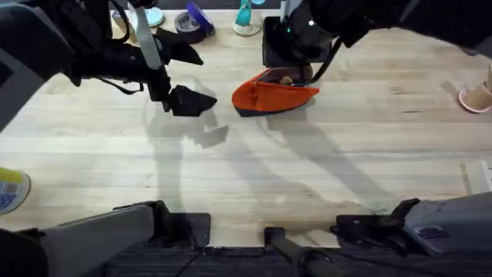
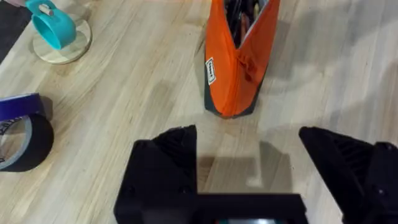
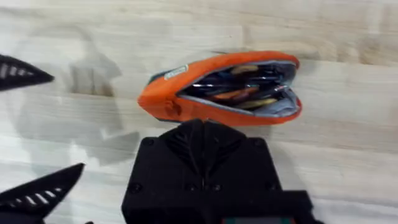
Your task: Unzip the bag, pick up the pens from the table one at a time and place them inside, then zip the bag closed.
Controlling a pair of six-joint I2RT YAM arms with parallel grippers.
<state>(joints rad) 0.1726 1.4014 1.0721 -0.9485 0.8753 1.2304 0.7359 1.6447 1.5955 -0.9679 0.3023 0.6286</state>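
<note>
The orange bag (image 1: 269, 95) lies on the table (image 1: 254, 169) at centre back, its navy strip down. In the right wrist view the bag (image 3: 186, 93) gapes at one end, and slim dark pens (image 3: 249, 81) show inside with other coloured items. My right gripper (image 3: 199, 127) is shut, its tip above the bag; whether it pinches anything is hidden. From above, the right gripper (image 1: 288, 73) sits over the bag's rear. My left gripper (image 2: 249, 155) is open just short of the bag's end (image 2: 233, 68), holding nothing, and stands left of the bag (image 1: 192, 77).
A teal cup on a round wooden coaster (image 2: 53, 31) and a black tape roll (image 2: 22, 140) stand behind the left arm. A pink object (image 1: 477, 96) is at the right edge, a yellow-blue one (image 1: 11, 188) at the left edge.
</note>
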